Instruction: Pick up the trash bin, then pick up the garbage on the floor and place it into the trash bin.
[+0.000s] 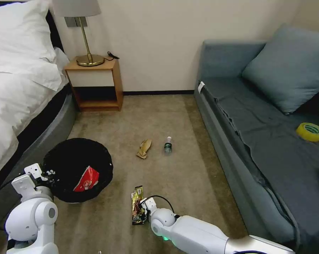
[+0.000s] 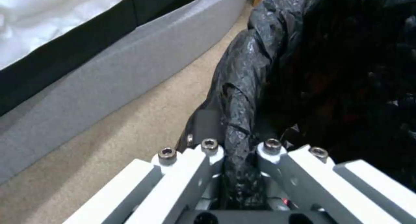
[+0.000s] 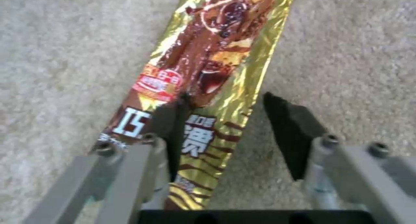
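The head camera looks forward and down from above onto the beige carpeted floor [image 1: 187, 176]. The left wrist camera sits close against the round bin's crinkled black plastic liner [image 2: 242, 97], the right wrist camera close over the gold-and-brown foil candy wrapper [image 3: 208, 71]; the head view shares both [image 1: 78, 165] [image 1: 137, 204]

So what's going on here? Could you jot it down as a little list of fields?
Left pincer: shut on rim of round white bin lined with black bag
Right pincer: open, astride brown-gold candy wrapper on carpet
In bin: red-and-white snack wrapper
On floor: tan paper scrap, small clear green-labelled bottle
On sofa: yellow tape roll
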